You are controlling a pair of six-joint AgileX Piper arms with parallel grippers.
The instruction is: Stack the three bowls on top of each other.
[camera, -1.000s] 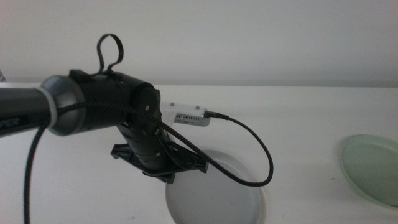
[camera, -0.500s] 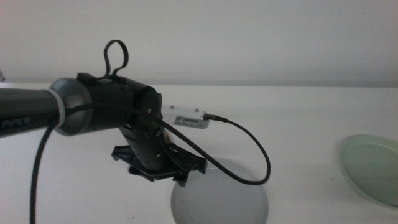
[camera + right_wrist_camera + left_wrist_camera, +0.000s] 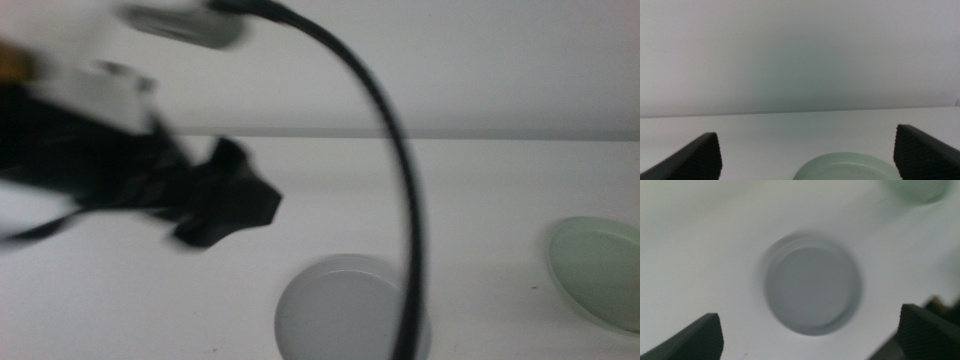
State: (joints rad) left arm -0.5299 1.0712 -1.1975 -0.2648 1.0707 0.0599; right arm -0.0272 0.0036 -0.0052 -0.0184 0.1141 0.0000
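Observation:
The grey bowl sits at the table's near middle; a paler rim at its far edge looks like the white bowl beneath it, mostly hidden. The left wrist view shows the grey bowl from above with that blurred outer rim. The pale green bowl lies alone at the right edge; it also shows in the right wrist view and the left wrist view. My left gripper, blurred, is open and empty, above and left of the grey bowl. My right gripper is open high above the table, well back from the green bowl.
The left arm's black cable arcs across the middle view and hangs down in front of the grey bowl's right side. A pale wall stands behind the white table's far edge.
The left gripper was low at the bowls' far rim; it has lifted sharply up and to the left, empty. The grey bowl now lies where the white bowl showed.

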